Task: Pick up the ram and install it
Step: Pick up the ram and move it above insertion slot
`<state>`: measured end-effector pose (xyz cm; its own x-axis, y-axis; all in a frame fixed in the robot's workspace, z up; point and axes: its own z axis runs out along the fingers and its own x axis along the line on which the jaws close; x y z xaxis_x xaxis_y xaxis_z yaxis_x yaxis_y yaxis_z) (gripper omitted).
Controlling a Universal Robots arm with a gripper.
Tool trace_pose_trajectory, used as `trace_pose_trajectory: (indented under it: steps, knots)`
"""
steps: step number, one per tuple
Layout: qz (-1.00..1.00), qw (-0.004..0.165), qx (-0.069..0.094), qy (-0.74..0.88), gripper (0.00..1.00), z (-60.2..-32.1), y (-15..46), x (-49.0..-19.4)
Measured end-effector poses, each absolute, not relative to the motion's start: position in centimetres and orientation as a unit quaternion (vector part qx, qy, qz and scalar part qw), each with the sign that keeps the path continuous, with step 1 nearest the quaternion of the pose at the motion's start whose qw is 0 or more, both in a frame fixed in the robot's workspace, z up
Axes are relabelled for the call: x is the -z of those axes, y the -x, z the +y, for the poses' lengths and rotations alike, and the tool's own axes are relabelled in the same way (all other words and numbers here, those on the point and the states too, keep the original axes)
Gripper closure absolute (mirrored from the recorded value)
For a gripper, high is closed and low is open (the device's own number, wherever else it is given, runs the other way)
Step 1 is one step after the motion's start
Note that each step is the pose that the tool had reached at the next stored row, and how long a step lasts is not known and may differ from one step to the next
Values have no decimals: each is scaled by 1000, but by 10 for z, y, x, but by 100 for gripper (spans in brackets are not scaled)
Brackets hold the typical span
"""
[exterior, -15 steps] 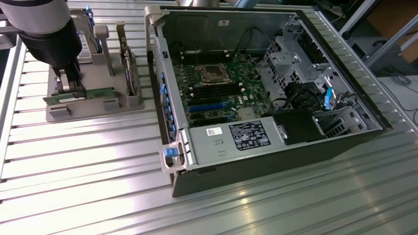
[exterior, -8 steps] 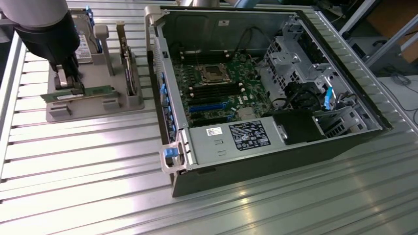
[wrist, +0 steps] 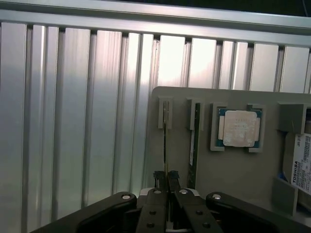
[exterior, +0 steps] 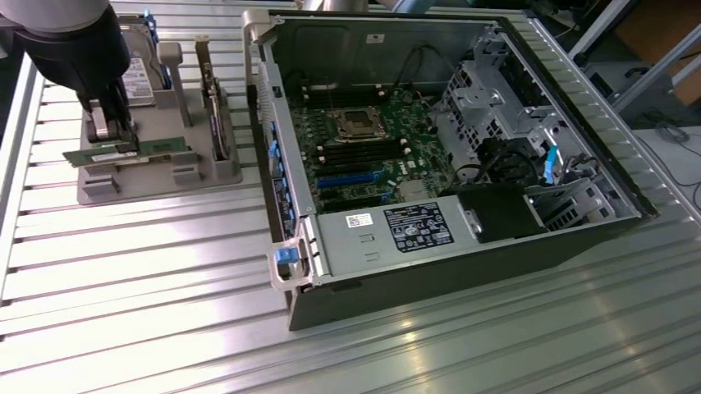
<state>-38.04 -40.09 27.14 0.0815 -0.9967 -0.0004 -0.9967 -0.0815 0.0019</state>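
Nearest to the lens you have the black two-finger gripper (wrist: 166,178). Its fingertips are pressed together on the upper edge of the ram (wrist: 165,141), the long narrow green circuit-board stick that is held on edge above the slotted posts of the flat grey plastic holder tray (wrist: 233,184). A second green stick of the same kind (wrist: 194,145) stands just beside it.

The hold is on a thin edge only, so I think the stick may tilt or slip between the fingers. The neighbour is close enough to be knocked. The open black computer case (exterior: 438,283) is well apart, to the exterior view's right.
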Motion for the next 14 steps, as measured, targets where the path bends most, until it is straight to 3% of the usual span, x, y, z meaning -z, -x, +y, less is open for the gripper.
trace_pose_trajectory:
  steps: [14]
  knots:
    - [-678,1,1,-735,87,-401,380,-290]
